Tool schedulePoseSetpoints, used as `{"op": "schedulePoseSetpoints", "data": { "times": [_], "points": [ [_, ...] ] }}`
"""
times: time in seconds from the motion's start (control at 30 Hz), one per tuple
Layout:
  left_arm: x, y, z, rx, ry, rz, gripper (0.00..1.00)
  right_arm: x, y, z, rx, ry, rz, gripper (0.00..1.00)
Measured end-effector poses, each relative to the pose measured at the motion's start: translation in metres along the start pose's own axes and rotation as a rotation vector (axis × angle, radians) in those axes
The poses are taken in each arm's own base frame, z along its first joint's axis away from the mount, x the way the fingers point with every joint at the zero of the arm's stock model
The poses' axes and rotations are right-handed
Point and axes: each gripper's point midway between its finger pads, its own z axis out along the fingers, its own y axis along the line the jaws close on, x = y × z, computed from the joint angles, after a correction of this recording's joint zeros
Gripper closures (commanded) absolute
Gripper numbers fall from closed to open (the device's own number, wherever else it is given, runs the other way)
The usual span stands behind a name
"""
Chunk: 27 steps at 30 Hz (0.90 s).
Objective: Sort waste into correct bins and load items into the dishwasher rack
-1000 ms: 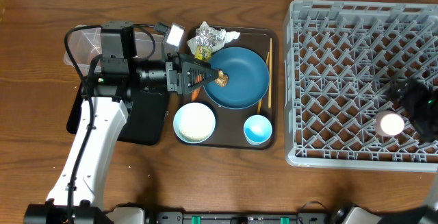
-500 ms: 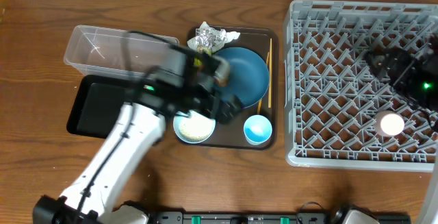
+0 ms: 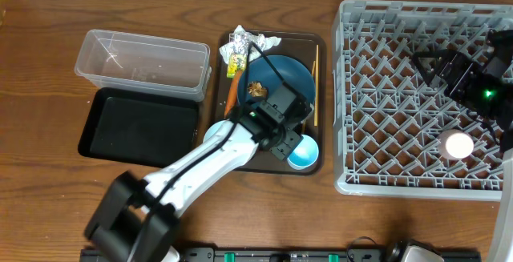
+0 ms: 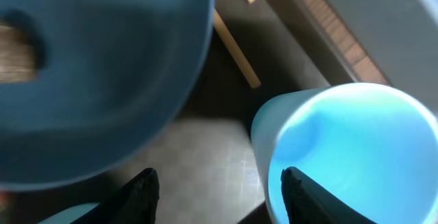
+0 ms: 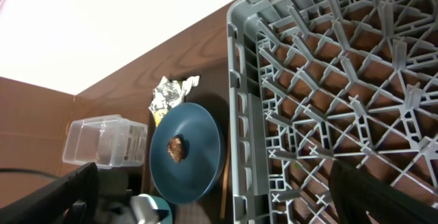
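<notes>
Nearest the bottom edge of the overhead view, the left gripper (image 3: 282,138) hangs over the brown serving tray (image 3: 272,36) at the blue-lined cup (image 3: 302,151), its jaws apart. The left wrist view gives what the overhead hides. One of the fingers (image 4: 301,196) sits over the blue inside of the cup (image 4: 349,155) and the other over bare tray. The cup's wall lies between them, with a gap to the outer finger. Left of the cup, the one white bowl (image 3: 210,134) peeks out from under the arm.

There are two cups: this one, and a pinkish cup (image 3: 458,145) standing in the lower right of the single grey dishwasher rack (image 3: 385,134). The pinkish cup shows only in the overhead.

Farther up the tray lies one dark blue plate (image 3: 284,74) carrying one brown food lump (image 3: 256,89). One carrot (image 3: 232,95) lies beside the plate's left rim, and the chopsticks (image 3: 315,86) lie along its right. The left wrist view shows two stick ends (image 4: 236,53).

There are two bins left of the tray: the black tray (image 3: 136,126) nearer, and the clear tub (image 3: 140,62) behind it.

One crumpled white wrapper (image 3: 240,44) sits in the tray's upper left corner.

The right gripper (image 3: 433,66) hovers over the rack's upper right, spread wide and holding nothing. Its wrist view looks past the rack's edge (image 5: 328,80) to the plate (image 5: 198,155), lump (image 5: 176,148), wrapper (image 5: 168,90) and tub (image 5: 102,142).
</notes>
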Motion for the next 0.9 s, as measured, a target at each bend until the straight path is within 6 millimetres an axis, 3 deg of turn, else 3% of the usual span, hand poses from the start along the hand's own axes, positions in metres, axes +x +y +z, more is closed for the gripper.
{"op": "schedulePoseSetpoints", "data": {
  "times": [0.07,0.23,0.4,0.5,0.57,0.7,0.83,0.9],
  "points": [
    [0.003,-0.004,0.010,0.029,0.022,-0.005,0.54,0.000,0.000,0.000,0.000,0.000,0.000,0.01],
    [0.009,-0.010,0.021,0.069,0.053,0.001,0.89,0.000,0.000,0.000,0.000,0.002,0.001,0.01],
    [0.009,-0.013,0.018,0.081,0.055,-0.016,0.94,0.002,-0.001,0.000,0.002,0.009,0.007,0.01],
    [0.012,-0.012,0.006,0.079,0.067,-0.033,0.94,0.004,-0.001,0.000,0.004,0.014,0.007,0.01],
    [0.006,-0.008,-0.013,0.075,0.039,-0.049,0.94,0.007,-0.002,0.000,0.006,0.025,0.003,0.01],
    [-0.027,0.013,-0.069,0.077,-0.144,-0.110,0.94,0.016,0.000,0.001,0.007,0.060,-0.014,0.01],
    [-0.054,0.051,-0.135,0.139,-0.373,-0.208,0.94,0.030,0.019,0.011,-0.031,0.113,-0.080,0.04],
    [-0.058,0.067,-0.156,0.198,-0.446,-0.254,0.94,0.038,0.033,0.018,-0.062,0.140,-0.125,0.04]
  ]
}}
